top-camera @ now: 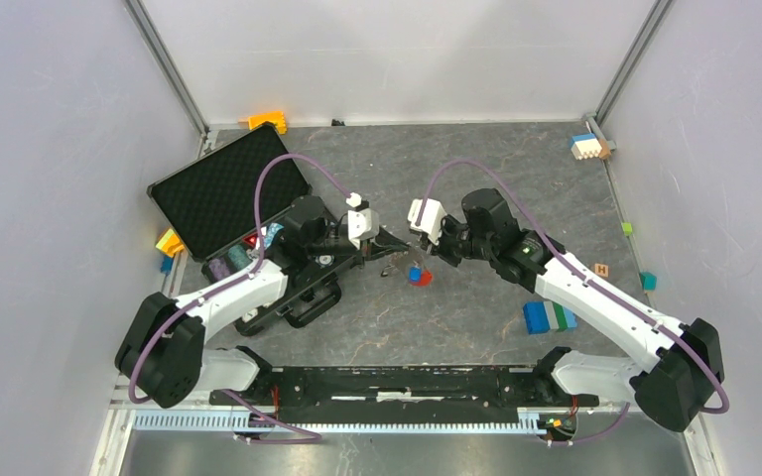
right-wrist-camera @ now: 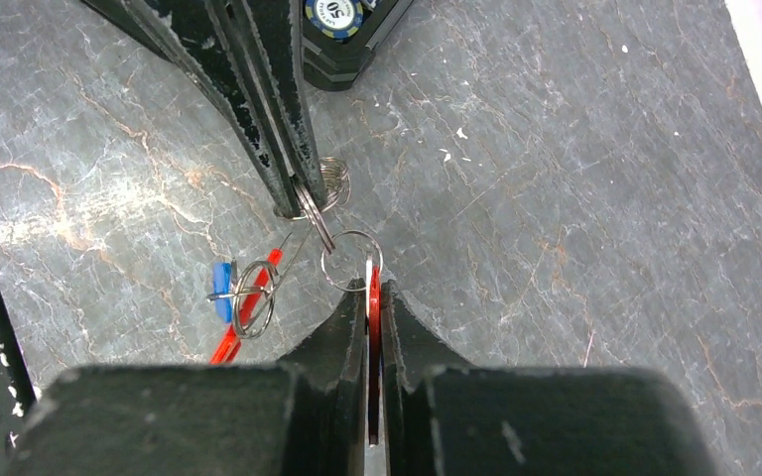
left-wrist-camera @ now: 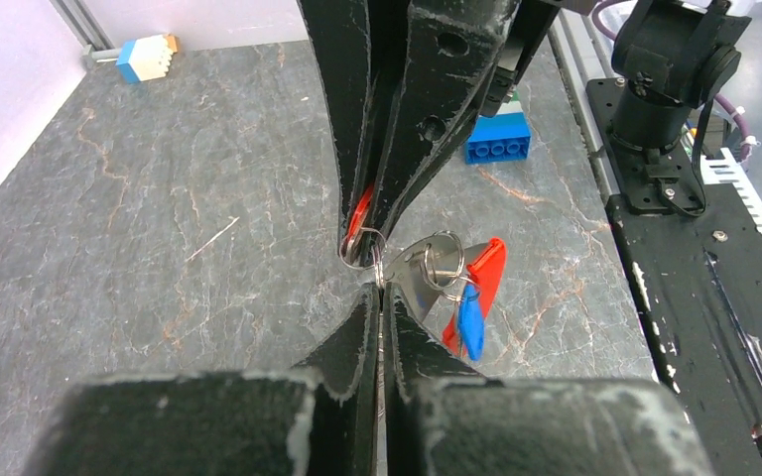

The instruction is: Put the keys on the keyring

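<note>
Keyring (left-wrist-camera: 427, 266) sits over the middle of the table (left-wrist-camera: 159, 198), pinched at its metal ring end by the left gripper (left-wrist-camera: 382, 297), whose jaws are squeezed right together on it. Under that pinch hang the long red clip (left-wrist-camera: 488, 268) and the blue key (left-wrist-camera: 471, 322), which looks to be on already. Whether they brush the table, I can't tell.

Nose to nose with it, the right gripper (right-wrist-camera: 373, 290) is clamped tight on the red key (right-wrist-camera: 372, 327). That key's small loop (right-wrist-camera: 349, 260) pokes past the fingertips and appears to meet the keyring's ring.

So we're at the threading of the red key. Next comes a fine nudge to work the loop into the ring's split, then a feed round, with the left arm holding steady.
</note>
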Tool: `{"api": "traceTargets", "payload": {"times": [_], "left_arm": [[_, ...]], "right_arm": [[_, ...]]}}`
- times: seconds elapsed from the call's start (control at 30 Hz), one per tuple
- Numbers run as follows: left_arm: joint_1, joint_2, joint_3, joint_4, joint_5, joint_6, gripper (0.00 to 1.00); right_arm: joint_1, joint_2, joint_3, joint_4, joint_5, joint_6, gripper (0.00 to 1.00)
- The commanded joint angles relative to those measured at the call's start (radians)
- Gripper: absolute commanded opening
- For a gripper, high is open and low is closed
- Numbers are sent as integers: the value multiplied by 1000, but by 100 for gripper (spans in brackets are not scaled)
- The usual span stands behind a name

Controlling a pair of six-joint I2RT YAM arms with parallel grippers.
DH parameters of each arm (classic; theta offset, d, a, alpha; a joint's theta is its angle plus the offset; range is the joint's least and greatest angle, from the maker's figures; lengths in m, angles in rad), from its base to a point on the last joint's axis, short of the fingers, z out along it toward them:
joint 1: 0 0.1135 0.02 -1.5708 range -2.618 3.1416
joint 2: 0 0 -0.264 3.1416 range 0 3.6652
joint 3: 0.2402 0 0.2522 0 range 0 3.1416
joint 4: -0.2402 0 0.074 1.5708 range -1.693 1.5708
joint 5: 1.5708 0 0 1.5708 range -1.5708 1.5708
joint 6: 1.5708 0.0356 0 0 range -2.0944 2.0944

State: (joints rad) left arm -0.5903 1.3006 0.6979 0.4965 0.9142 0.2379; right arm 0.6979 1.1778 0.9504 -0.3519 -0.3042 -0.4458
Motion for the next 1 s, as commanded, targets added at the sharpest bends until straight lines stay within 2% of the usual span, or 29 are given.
{"api": "traceTargets", "payload": {"times": [0.0,0.53,0.97], "left_arm": [[6,-27,8,70,33,-33,2],[31,-44,-30,139,33,-63,2],[28,-8,-5,109,58,-52,2]], "right_arm": [[-5,-7,-4,10,-25,-24,0],[-5,-54,23,-9,36,-39,0],[-5,-2,111,-84,-21,-56,0]]}}
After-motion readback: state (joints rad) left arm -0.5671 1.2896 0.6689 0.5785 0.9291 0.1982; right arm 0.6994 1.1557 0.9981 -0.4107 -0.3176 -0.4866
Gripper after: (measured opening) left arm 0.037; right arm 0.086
